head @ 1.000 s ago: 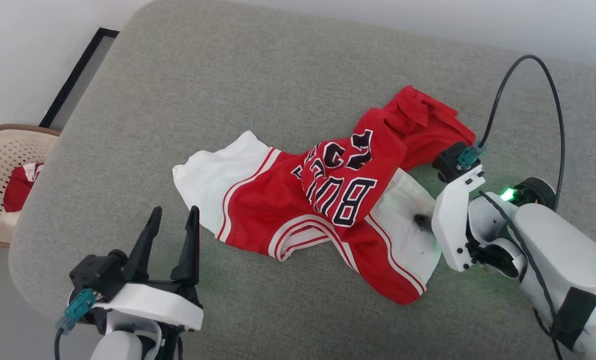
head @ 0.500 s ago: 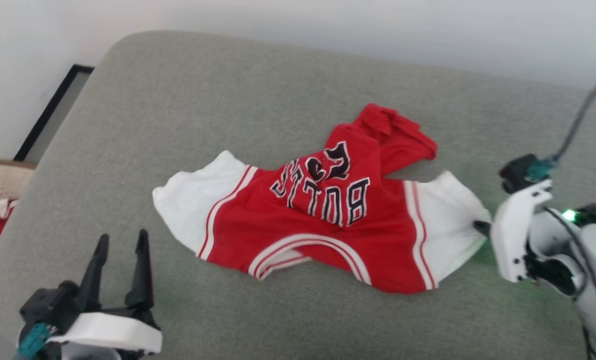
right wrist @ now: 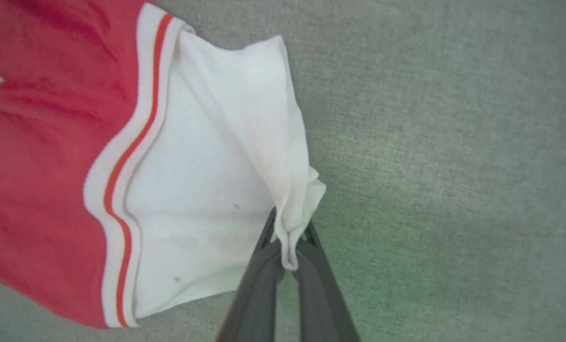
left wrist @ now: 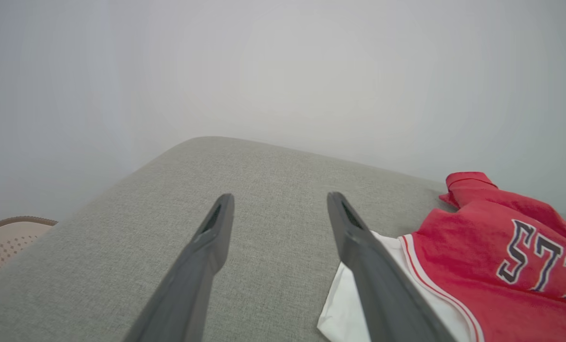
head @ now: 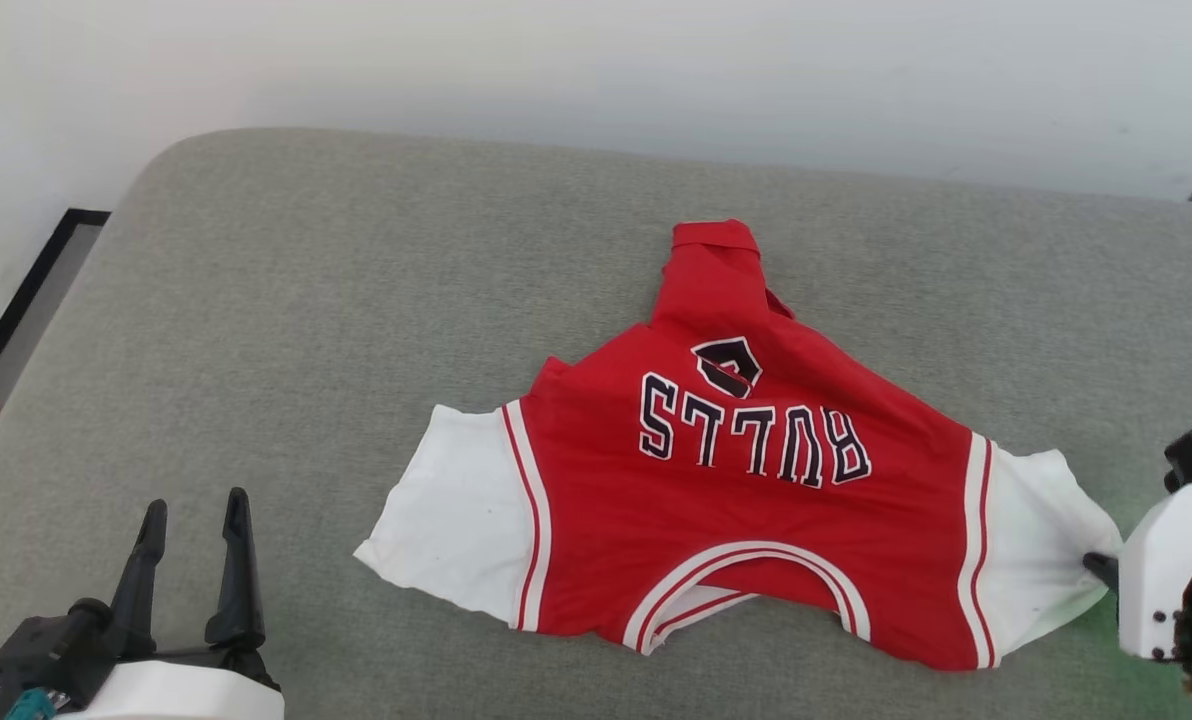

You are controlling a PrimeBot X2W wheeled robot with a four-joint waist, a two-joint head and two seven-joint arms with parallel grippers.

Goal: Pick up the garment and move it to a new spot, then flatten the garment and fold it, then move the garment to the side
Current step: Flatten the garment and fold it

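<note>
Red jersey [head: 756,520]: spread chest-up across the middle of the grey cushion [head: 306,330]; the lettering reads upside down in the head view, the collar is toward the bottom edge, and the hem [head: 714,240] is gathered to a narrow tip at upper centre.
Risk, slip: only a thin fold of the right white sleeve [right wrist: 207,166] is pinched, so a hard tug would likely pull it free.
Risk, skew: pulling from one sleeve alone may drag the whole shirt toward the frame's right instead of flattening it, because the left white sleeve [head: 446,520] is unanchored.
Risk, hem: the gathered tip probably needs spreading separately.
Right jaws: together, clamped on the sleeve's outer edge, lower right of the head view.
Left jaws: wide apart and holding nothing, lower left of the head view, short of the left white sleeve.
</note>
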